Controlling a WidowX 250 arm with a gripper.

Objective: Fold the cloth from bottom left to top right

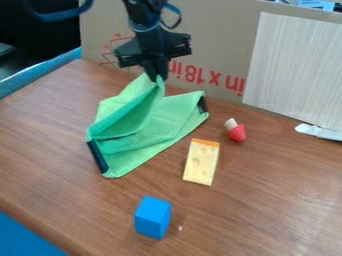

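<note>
A green cloth (148, 131) is lying on the worktop (47, 150), left of centre, its long axis running lower left to upper right. Directly above its body, the jaws are clamping its peaked top corner. Toy cheese (201, 162) is lying just off its lower-right edge; cardboard (217, 47) is standing close behind.

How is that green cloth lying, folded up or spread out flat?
Neither fully: the green cloth is partly raised and creased. The gripper holds up one peak, while lower parts rest on the table.

The top edge cuts off 1 arm (143, 16), the right 1 white object (319, 131).
</note>
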